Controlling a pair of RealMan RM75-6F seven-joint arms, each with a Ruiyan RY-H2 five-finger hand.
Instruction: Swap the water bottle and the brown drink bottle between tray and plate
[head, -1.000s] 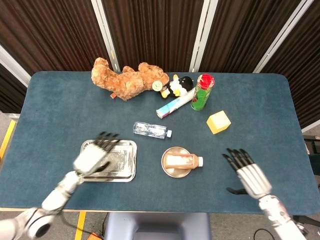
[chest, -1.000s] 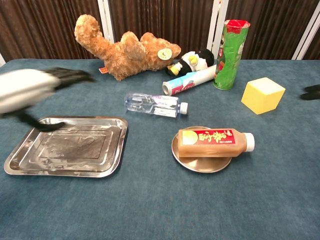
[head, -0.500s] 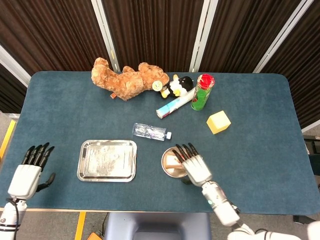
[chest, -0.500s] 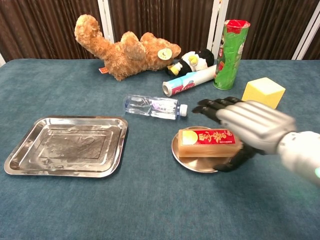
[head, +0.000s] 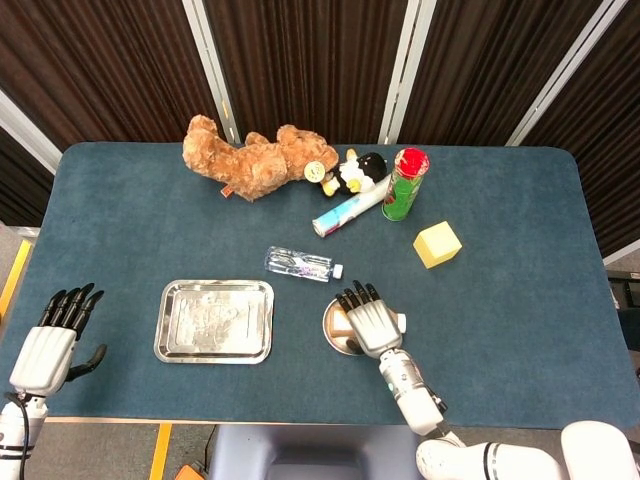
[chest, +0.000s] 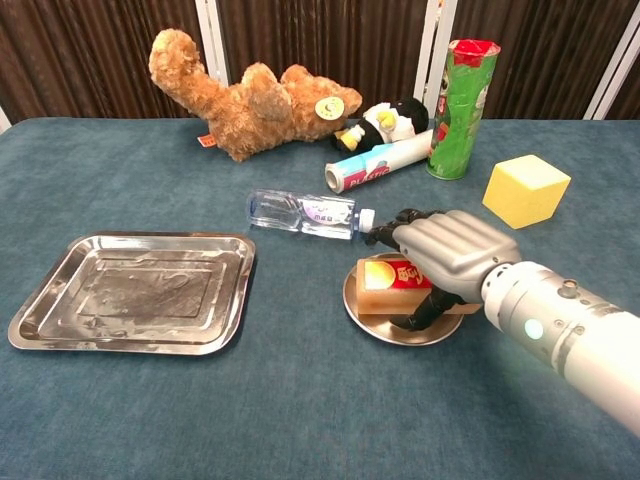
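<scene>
Right robot hand (chest: 445, 255) lay over brown bottle (chest: 385, 284) on plate (chest: 372, 328); full grasp unclear. Risk: a loose hold might let it roll off. Left robot hand (head: 50, 340) wide, empty.

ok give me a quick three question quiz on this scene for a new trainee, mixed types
1. True or false: the water bottle lies on the tray.
2. The brown drink bottle lies on: A the tray, B the round plate, C the bare table.
3. Which robot hand is over the brown drink bottle?

Key
1. False; it lies on the table between tray and plate.
2. B
3. The right robot hand; whether it already grips the bottle cannot be told. The left robot hand is open, beside the table's left edge.
</scene>
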